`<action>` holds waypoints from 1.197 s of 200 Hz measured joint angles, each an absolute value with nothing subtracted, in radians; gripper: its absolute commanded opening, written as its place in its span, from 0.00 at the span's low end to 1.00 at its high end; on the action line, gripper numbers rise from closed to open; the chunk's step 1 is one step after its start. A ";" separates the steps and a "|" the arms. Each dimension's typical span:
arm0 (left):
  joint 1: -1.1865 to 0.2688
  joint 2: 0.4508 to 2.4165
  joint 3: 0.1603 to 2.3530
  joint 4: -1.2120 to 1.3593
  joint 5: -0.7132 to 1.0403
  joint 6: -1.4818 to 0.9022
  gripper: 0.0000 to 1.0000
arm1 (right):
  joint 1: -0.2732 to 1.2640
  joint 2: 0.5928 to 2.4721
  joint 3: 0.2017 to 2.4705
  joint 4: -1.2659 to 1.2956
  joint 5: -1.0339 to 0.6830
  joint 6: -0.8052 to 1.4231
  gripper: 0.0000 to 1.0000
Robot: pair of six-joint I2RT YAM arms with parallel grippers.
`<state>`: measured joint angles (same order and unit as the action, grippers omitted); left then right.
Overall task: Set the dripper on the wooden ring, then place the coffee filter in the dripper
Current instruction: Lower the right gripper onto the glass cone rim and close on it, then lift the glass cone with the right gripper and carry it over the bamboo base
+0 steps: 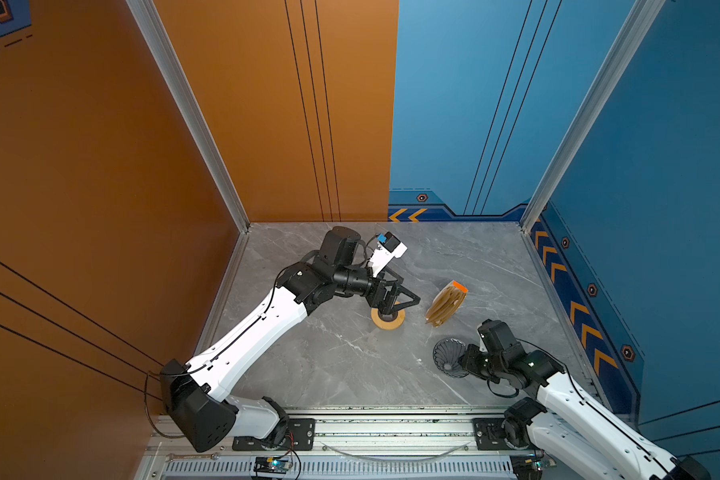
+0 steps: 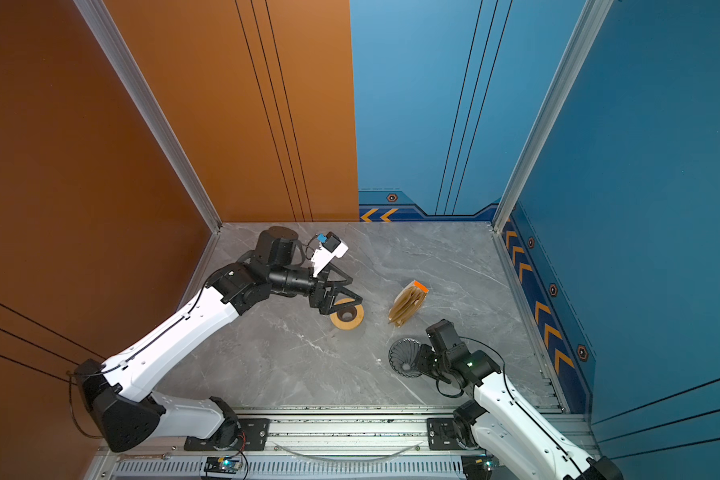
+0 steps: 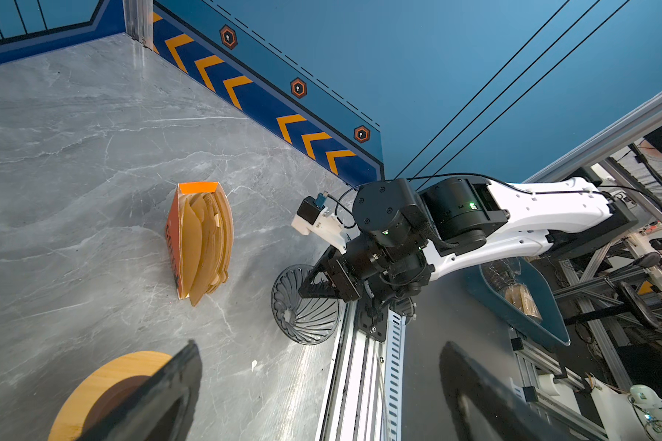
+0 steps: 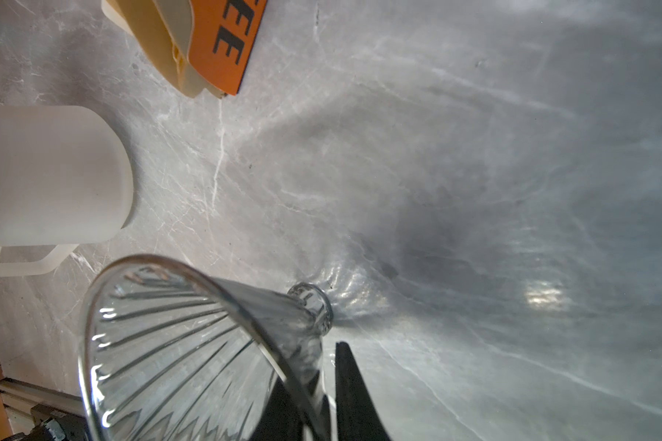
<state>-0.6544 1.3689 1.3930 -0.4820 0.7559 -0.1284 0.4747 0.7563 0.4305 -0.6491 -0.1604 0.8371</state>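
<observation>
**Two Arms, One Thin Grip on an Upright Dripper**

One narrow pinch is all that holds the dripper (image 4: 176, 343). It is upright, mouth up, at the grey table (image 1: 329, 365), toward the front right. The right gripper (image 3: 320, 282) has its jaws drawn almost together on the cone's thin ribbed wall. The left gripper (image 1: 402, 306) is spread wide and empty, and hangs over the wooden ring (image 1: 387, 323). No loose coffee filter can be picked out; filters show only inside the packet (image 1: 445, 305) standing on edge near the dripper. A hold so close to the rim may let the smooth cone swivel or slip as it is moved. A wide swing could also knock the packet over.
</observation>
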 measured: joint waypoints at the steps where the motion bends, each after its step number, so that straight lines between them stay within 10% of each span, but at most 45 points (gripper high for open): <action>1: -0.654 1.369 1.393 -0.482 0.756 -0.129 0.98 | 0.475 0.756 0.430 -0.649 -0.160 0.836 0.13; 239: -0.654 1.367 1.393 -0.498 0.710 -0.112 0.98 | 0.478 0.744 0.534 -0.630 -0.180 0.836 0.09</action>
<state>-0.6544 1.3666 1.3930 -0.4980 0.7097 -0.1120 0.4778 0.7441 0.5343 -0.6304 -0.1799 0.8364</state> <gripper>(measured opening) 0.976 0.088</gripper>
